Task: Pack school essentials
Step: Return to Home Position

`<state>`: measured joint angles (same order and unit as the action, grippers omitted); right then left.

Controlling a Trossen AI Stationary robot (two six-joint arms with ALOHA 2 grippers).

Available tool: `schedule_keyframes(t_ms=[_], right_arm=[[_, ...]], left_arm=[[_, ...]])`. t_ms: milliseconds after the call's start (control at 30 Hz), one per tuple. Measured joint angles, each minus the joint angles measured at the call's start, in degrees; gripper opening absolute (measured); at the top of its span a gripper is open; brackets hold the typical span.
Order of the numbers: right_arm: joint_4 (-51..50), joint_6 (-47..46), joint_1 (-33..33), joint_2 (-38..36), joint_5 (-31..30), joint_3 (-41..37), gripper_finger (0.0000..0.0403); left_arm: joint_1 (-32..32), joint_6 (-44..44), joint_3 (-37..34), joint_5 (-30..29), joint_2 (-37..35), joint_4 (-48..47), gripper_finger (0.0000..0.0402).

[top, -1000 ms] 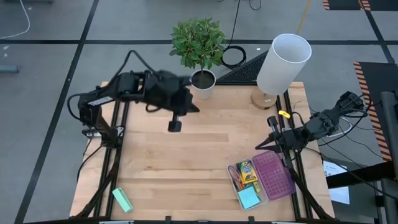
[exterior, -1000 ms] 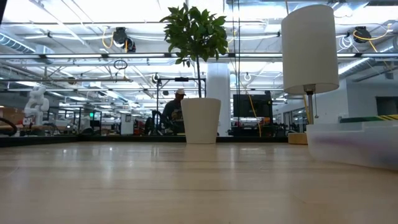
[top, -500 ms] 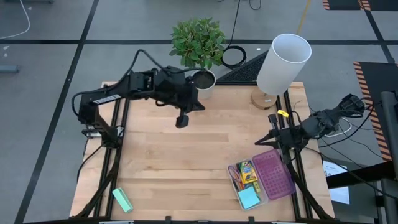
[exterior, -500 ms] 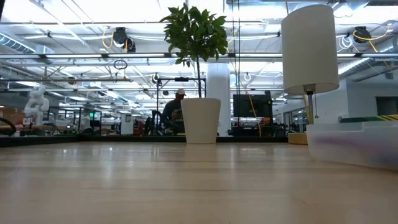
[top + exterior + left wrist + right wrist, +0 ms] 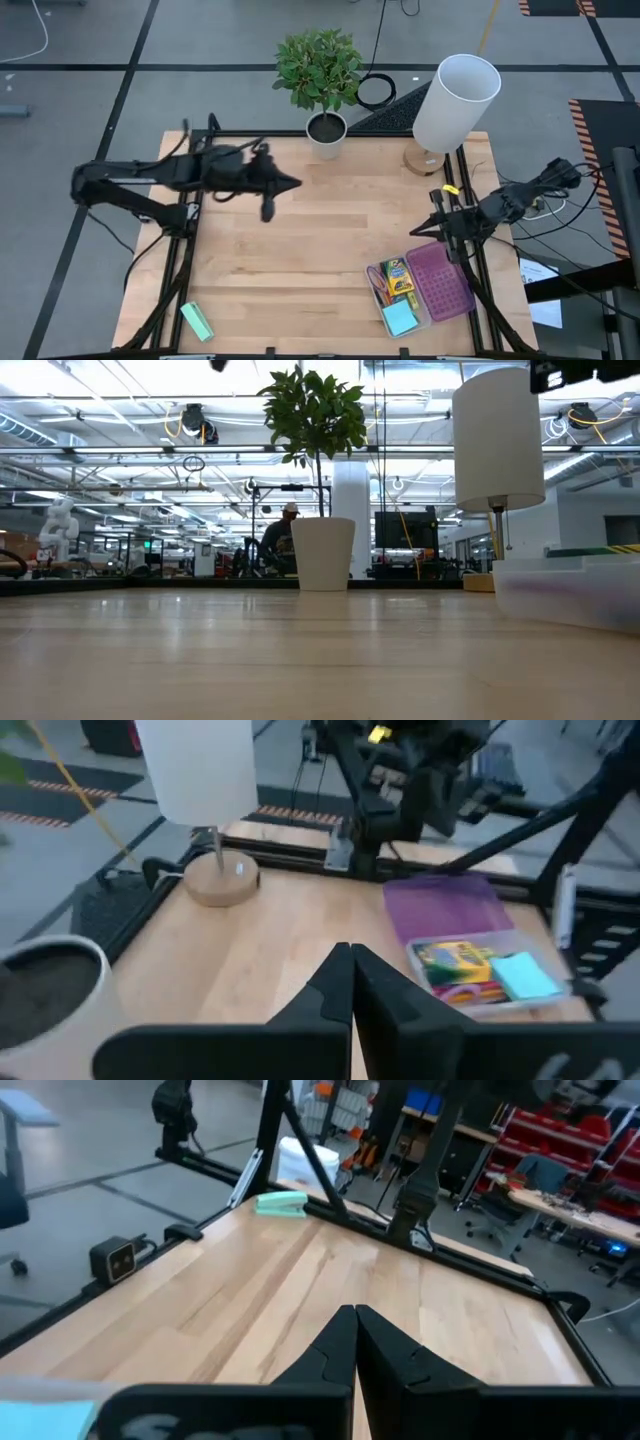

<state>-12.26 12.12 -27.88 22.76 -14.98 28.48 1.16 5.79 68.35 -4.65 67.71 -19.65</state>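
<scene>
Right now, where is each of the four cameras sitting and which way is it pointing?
High view: above the table, looking straight down on the pencil case, left gripper and right gripper.
Low view: at tabletop height, looking level across at the plant pot and lamp; only slivers of arm at the top edge.
Left wrist view: past its own shut fingers toward the case and lamp.
Right wrist view: past its own shut fingers toward the mint-green block.
The high and left wrist views share the case.
</scene>
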Motion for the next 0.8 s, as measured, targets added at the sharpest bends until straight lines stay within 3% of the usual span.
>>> schedule_keyframes(t_ms=[233, 367, 500, 633, 800], right_arm=[[20.2, -0.7, 2.1, -0.3, 1.6, -12.3, 0.0000], [30.5, -2.3, 3.3, -0.2, 1.9, -19.0, 0.0000], [35.0, -3.3, 4.4, -0.3, 3.3, -22.0, 0.0000], [35.3, -3.5, 5.3, -0.4, 4.5, -22.8, 0.0000], [38.1, -3.6, 7.1, -0.9, 8.2, -25.0, 0.0000]], left_arm=[[-1.7, 4.0, -11.8, -1.0, -11.2, -0.2, 0.0016], [-1.8, 14.3, -15.8, -1.6, -14.8, -3.7, 0.0014], [-3.1, 8.5, -19.2, -1.3, -17.4, 0.0, 0.0003], [-4.6, 3.0, -22.9, -4.9, -20.8, 3.4, 0.0002], [-4.5, 1.6, -27.4, -5.9, -24.3, 6.8, 0.0002]])
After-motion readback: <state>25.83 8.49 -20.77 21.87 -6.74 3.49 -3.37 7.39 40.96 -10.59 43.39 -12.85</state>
